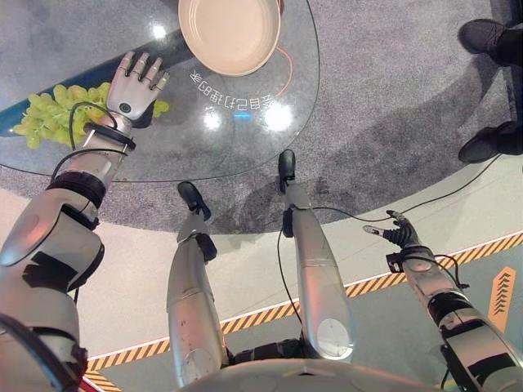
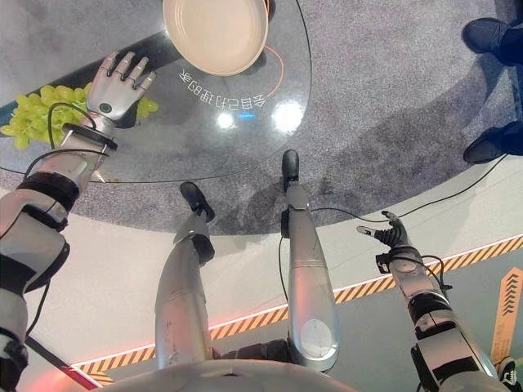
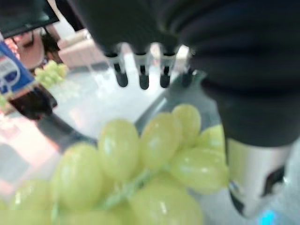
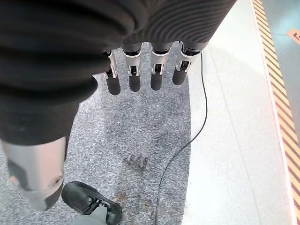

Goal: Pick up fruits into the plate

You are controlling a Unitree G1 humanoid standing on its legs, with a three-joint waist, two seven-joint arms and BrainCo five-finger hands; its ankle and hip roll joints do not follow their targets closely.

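Note:
A bunch of green grapes [image 1: 51, 114] lies on the round glass table [image 1: 245, 139] at its left side. My left hand [image 1: 135, 86] hovers over the bunch's right end with its fingers straight and spread, holding nothing. In the left wrist view the grapes [image 3: 140, 164] lie close beneath the open fingers [image 3: 140, 77]. A cream plate [image 1: 230, 33] stands at the table's far middle, to the right of that hand. My right hand [image 1: 398, 233] hangs low at the right, away from the table, fingers relaxed over the grey carpet [image 4: 140, 140].
A person's black shoes [image 1: 490, 37] stand on the carpet at the far right. A dark bottle with a blue label [image 3: 14, 75] and a few more grapes [image 3: 49, 72] lie beyond the bunch. A yellow-black striped line [image 1: 458, 255] crosses the floor near me.

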